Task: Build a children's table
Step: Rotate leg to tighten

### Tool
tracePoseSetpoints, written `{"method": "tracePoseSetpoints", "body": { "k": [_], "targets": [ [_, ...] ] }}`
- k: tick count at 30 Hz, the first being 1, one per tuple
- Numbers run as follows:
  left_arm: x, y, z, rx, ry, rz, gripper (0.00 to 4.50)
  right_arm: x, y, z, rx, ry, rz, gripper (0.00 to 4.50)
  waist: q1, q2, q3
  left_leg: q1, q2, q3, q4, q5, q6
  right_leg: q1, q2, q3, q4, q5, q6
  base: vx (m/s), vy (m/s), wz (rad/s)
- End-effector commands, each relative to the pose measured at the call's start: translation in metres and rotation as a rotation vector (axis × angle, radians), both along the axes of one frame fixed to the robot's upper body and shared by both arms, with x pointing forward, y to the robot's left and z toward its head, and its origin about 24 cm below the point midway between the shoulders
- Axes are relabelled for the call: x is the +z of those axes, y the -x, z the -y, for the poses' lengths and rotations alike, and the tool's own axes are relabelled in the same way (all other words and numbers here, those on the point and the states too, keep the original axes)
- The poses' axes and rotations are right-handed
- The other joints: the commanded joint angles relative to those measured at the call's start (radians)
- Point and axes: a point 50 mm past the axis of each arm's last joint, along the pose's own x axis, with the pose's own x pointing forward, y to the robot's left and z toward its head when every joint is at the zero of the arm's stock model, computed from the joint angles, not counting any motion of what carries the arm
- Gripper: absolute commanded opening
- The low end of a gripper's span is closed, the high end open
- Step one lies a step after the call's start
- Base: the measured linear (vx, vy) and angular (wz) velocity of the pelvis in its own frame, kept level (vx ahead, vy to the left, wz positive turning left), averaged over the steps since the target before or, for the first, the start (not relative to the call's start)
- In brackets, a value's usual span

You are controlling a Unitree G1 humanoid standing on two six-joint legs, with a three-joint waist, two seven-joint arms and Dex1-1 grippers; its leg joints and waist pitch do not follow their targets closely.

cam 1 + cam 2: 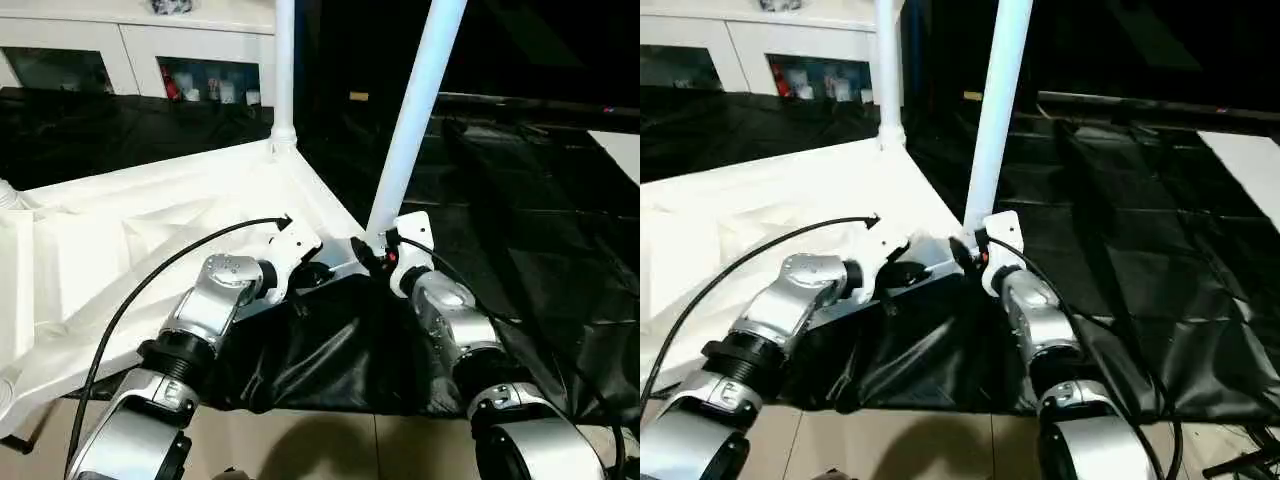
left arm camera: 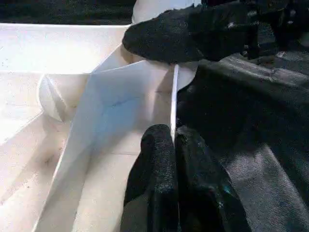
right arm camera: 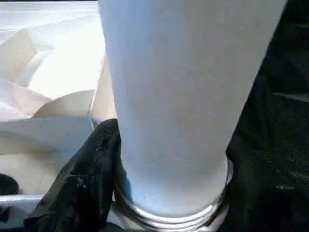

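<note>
Table top: white plastic rectangular table top lies underside-up on the black-covered work table.
Far leg: white tapered tubular leg upright in far corner socket.
Near leg: second white leg tilted at near corner.
Left gripper: fingers pressed together on the top's thin rim.
Right gripper: spread around near leg's base.

I see the work table under a wrinkled black cover, pale floor along its near edge. At the back stands a white cabinet with glass doors, small items on its shelves. Beyond is dark.
</note>
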Motion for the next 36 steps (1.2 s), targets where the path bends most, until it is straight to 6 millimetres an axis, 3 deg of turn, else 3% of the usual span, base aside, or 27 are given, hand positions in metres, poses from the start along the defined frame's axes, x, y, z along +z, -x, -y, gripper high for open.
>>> {"method": "tracePoseSetpoints", "body": {
  "k": [1,3,4,5,10,14,16,17,19,20,22,24,25,29,36],
  "targets": [
    [0.010,-0.002,0.022,-0.015,0.045,0.056,0.00,-0.012,0.019,-0.049,0.200,-0.063,-0.067,3.63,-0.001,0.014,-0.061,0.001,0.035,-0.018,-0.069,-0.241,0.012,0.046,-0.054,0.046,-0.071,-0.158,-0.203,0.000,0.000,0.00],
    [0.010,-0.002,0.021,-0.026,0.047,0.054,0.00,-0.012,0.019,-0.049,0.210,-0.074,-0.069,3.88,0.000,0.015,-0.058,0.003,0.036,-0.017,-0.071,-0.263,0.014,0.045,-0.056,0.046,-0.077,-0.197,-0.202,0.000,0.000,0.00],
    [0.012,0.000,0.020,-0.063,0.055,0.050,0.00,-0.011,0.020,-0.046,0.242,-0.063,-0.057,3.93,0.000,0.020,-0.058,0.004,0.036,-0.018,-0.071,-0.271,0.011,0.045,-0.056,0.047,-0.078,-0.210,-0.200,0.000,0.000,0.00],
    [0.013,0.003,0.018,-0.108,0.064,0.049,0.00,-0.010,0.021,-0.042,0.290,-0.040,-0.039,4.00,-0.001,0.016,-0.058,0.003,0.036,-0.018,-0.071,-0.279,0.012,0.046,-0.056,0.047,-0.080,-0.224,-0.195,0.000,0.000,0.00],
    [0.016,0.012,0.010,-0.258,0.099,0.014,0.00,-0.009,0.024,-0.022,0.430,0.021,-0.020,4.13,-0.005,0.020,-0.060,-0.002,0.037,-0.018,-0.068,-0.239,0.030,0.052,-0.055,0.046,-0.071,-0.148,-0.220,0.000,0.000,0.00],
    [0.017,0.018,0.002,-0.351,0.096,-0.018,0.00,-0.006,0.027,-0.006,0.543,0.053,-0.015,4.13,-0.005,0.023,-0.059,0.002,0.038,-0.014,-0.065,-0.230,0.041,0.050,-0.055,0.048,-0.069,-0.123,-0.250,0.000,0.000,0.00],
    [0.018,0.021,-0.005,-0.392,0.086,-0.047,0.00,-0.004,0.028,0.005,0.621,0.063,-0.021,4.13,0.000,0.021,-0.059,0.004,0.039,-0.013,-0.063,-0.235,0.047,0.052,-0.054,0.046,-0.068,-0.128,-0.256,0.000,0.000,0.00],
    [0.017,0.021,-0.007,-0.400,0.082,-0.057,0.00,-0.003,0.029,0.009,0.643,0.067,-0.024,4.13,0.004,0.024,-0.058,0.004,0.042,-0.012,-0.063,-0.230,0.051,0.051,-0.052,0.046,-0.065,-0.113,-0.261,0.000,0.000,0.00],
    [0.017,0.023,-0.013,-0.426,0.073,-0.074,0.00,-0.001,0.033,0.014,0.710,0.057,-0.040,4.13,0.006,0.022,-0.057,0.002,0.042,-0.011,-0.063,-0.228,0.054,0.052,-0.052,0.045,-0.063,-0.115,-0.264,0.000,0.000,0.00],
    [0.017,0.023,-0.015,-0.430,0.074,-0.086,0.00,0.000,0.036,0.017,0.762,0.056,-0.046,4.13,0.007,0.014,-0.056,0.002,0.043,-0.010,-0.063,-0.231,0.056,0.052,-0.052,0.045,-0.066,-0.135,-0.259,0.000,0.000,0.00],
    [0.017,0.024,-0.018,-0.436,0.076,-0.098,0.00,0.001,0.039,0.020,0.808,0.058,-0.053,4.13,0.012,0.017,-0.055,0.002,0.044,-0.011,-0.063,-0.229,0.056,0.053,-0.054,0.046,-0.067,-0.156,-0.253,0.000,0.000,0.00],
    [0.016,0.025,-0.023,-0.441,0.074,-0.115,0.00,0.003,0.044,0.026,0.894,0.054,-0.082,4.13,0.018,0.011,-0.055,0.001,0.044,-0.011,-0.062,-0.226,0.058,0.053,-0.056,0.046,-0.067,-0.179,-0.246,0.000,0.000,0.00],
    [0.015,0.026,-0.027,-0.446,0.076,-0.129,0.00,0.005,0.047,0.029,0.946,0.055,-0.099,3.88,0.019,0.012,-0.055,0.002,0.044,-0.011,-0.062,-0.227,0.059,0.051,-0.056,0.046,-0.068,-0.183,-0.244,0.000,0.000,0.00],
    [0.015,0.028,-0.032,-0.458,0.078,-0.145,0.00,0.005,0.050,0.033,0.990,0.062,-0.119,3.74,0.025,0.012,-0.055,0.003,0.045,-0.012,-0.062,-0.223,0.054,0.049,-0.058,0.046,-0.069,-0.202,-0.240,0.000,0.000,0.00],
    [0.020,0.027,-0.036,-0.480,0.066,-0.153,0.00,0.004,0.055,0.032,1.029,0.056,-0.132,3.07,0.029,0.018,-0.058,0.002,0.044,-0.012,-0.062,-0.210,0.049,0.049,-0.056,0.044,-0.066,-0.164,-0.250,0.000,0.000,0.00]
  ]
}}
